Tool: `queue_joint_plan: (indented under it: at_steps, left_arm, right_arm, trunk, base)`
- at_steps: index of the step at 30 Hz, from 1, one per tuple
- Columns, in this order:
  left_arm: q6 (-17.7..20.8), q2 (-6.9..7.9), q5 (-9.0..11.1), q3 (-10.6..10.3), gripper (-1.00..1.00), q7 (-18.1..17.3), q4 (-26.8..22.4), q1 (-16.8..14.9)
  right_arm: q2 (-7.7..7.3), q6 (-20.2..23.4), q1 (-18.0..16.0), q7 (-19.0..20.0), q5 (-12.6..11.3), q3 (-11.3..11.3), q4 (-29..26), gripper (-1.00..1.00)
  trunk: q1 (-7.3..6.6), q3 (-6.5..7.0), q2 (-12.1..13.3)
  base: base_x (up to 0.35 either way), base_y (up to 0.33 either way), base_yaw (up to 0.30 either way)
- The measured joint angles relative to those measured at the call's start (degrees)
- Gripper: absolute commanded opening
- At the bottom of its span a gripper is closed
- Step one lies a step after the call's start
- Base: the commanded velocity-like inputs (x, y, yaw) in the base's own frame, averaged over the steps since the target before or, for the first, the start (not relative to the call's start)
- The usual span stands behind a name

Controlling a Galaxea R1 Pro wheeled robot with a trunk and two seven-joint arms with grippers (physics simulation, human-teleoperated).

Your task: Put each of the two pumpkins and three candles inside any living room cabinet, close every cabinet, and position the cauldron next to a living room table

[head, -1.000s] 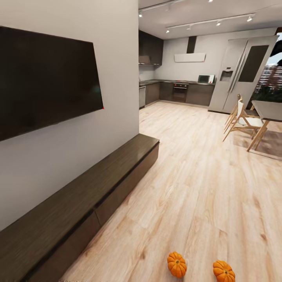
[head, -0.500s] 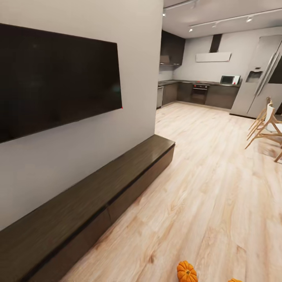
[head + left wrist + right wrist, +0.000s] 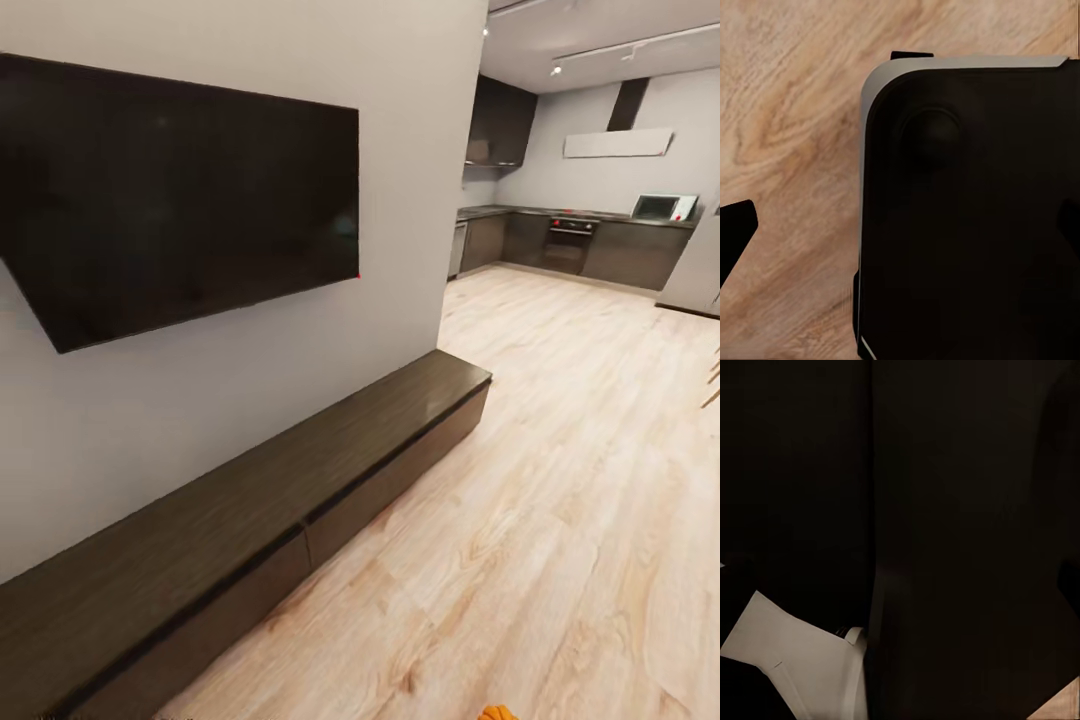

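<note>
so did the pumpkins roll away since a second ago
No. The camera turned left: the pumpkin slid toward the bottom edge together with the floor planks, while the cabinet shifted right too.

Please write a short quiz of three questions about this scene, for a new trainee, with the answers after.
1. True or false: every drawer front of the cabinet looks closed.
2. Multiple choice: what hangs on the wall above the cabinet? A) a mirror B) a dark television C) a shelf
3. Fill in: at the bottom edge of the head view, a small orange part of a ______ lies on the wood floor.

Key:
1. True; the fronts sit flush.
2. B, the television.
3. pumpkin; most of it is cut off by the picture's edge.
</note>
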Motion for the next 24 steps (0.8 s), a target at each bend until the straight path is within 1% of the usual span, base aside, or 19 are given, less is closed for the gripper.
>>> queue_joint_plan:
  at_steps: [5,10,12,24]
  left_arm:
    - [0.02,-0.07,-0.02,0.07,1.0,0.0,-0.03,0.0]
    - [0.02,-0.08,-0.06,0.05,1.0,0.0,0.0,0.0]
    - [-0.02,-0.08,-0.09,0.01,1.0,0.0,-0.03,0.0]
    - [-0.01,-0.08,-0.11,-0.01,1.0,0.0,0.01,0.0]
  right_arm:
    - [0.0,0.0,0.0,0.0,0.0,0.0,0.0,1.0]
    - [0.0,0.0,0.0,0.0,0.0,0.0,0.0,1.0]
    - [0.0,0.0,0.0,0.0,0.0,0.0,0.0,1.0]
    - [0.0,0.0,0.0,0.0,0.0,0.0,0.0,1.0]
  trunk:
    - [0.0,0.0,0.0]
    - [0.0,0.0,0.0]
    - [0.0,0.0,0.0]
    - [0.0,0.0,0.0]
  base:
    - [0.04,-0.082,0.299]
    - [0.067,-0.22,0.299]
    - [0.031,-0.108,0.299]
    - [0.003,-0.012,0.299]
